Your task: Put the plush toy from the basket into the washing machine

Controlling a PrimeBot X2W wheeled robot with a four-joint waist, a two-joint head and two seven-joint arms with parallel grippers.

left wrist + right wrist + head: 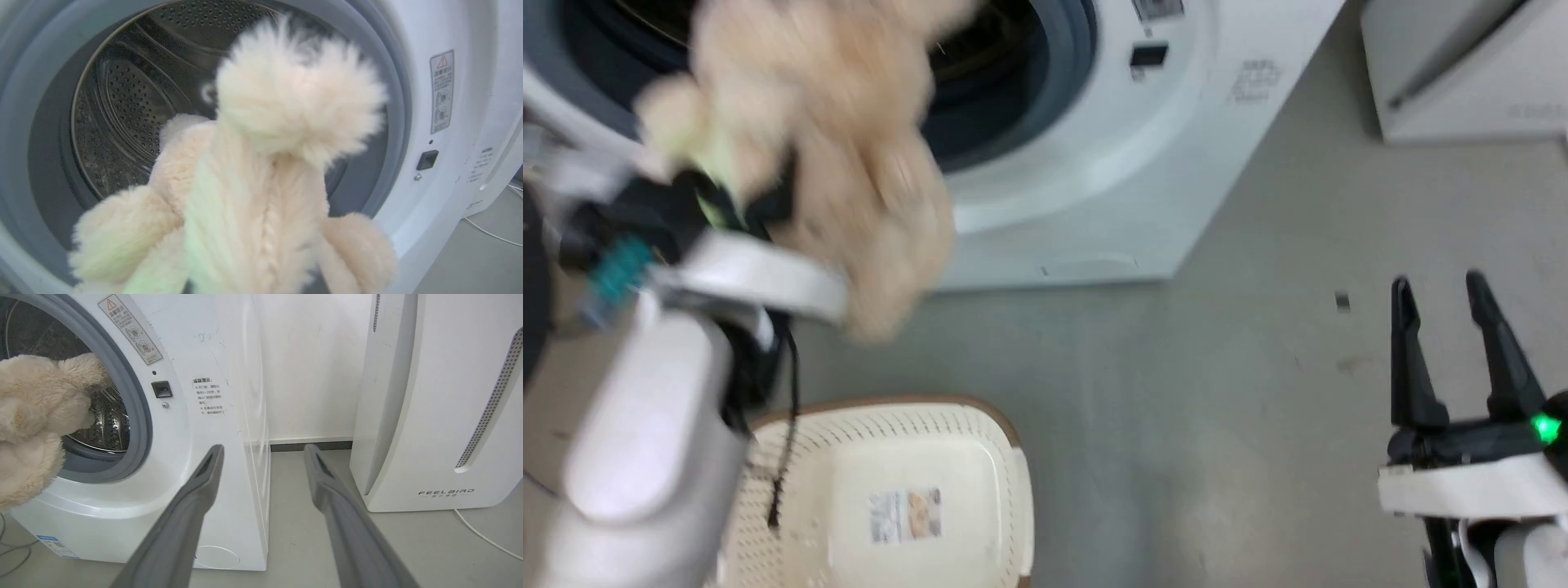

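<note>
Seen from the head view, which is smeared by motion, the left gripper (739,200) is clamped on a fluffy cream-beige plush toy (849,163) and holds it in the air in front of the round, grey-ringed porthole of the large white front-loading washing machine (1111,163). Below it, on the grey floor (1176,408), sits the cream-white perforated plastic basket (1013,482) with its brown woven-look rim, the paper label (905,514) on its bottom in plain sight. The right gripper (1437,286) hangs well apart at the lower right, its two dark fingers spread with nothing between them. A smooth white appliance (1462,73) stands at the upper right. The left wrist view brings the toy close: its limbs and fuzzy head lie over the mouth of the porthole, covering that gripper's own fingers, and behind it is the shiny perforated steel drum (122,122). To the right are a warning sticker (442,92) and a thin white cable (490,234) on the floor. The right wrist view, from the side, has the toy at the porthole's edge, a strip of bare floor between washer and appliance, and grey lettering low on the appliance.
</note>
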